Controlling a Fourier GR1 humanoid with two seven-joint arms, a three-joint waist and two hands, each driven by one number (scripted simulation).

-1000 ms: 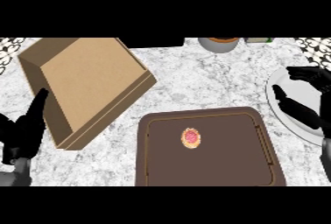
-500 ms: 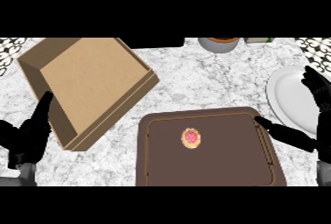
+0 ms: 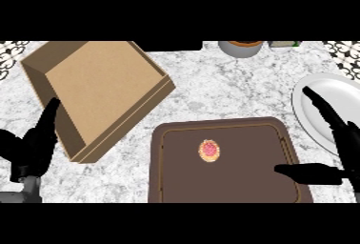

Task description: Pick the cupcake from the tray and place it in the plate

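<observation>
A small cupcake point(image 3: 209, 150) with a red top sits near the middle of the dark brown tray point(image 3: 246, 190). The white plate point(image 3: 315, 102) lies at the right edge of the counter, partly behind my right hand point(image 3: 336, 143). That hand is open, its fingers stretched up over the plate and its thumb reaching left over the tray's right rim, well right of the cupcake. My left hand point(image 3: 32, 145) is open at the left edge, fingers up, beside the cardboard box.
A shallow open cardboard box point(image 3: 95, 90) lies tilted at the upper left, left of the tray. A grey bowl point(image 3: 241, 47) stands at the far edge of the counter. Marble counter shows between box, tray and plate.
My right hand has moved down and left, from over the plate toward the tray's right rim. The left hand has shifted only slightly. The cupcake has not moved.
</observation>
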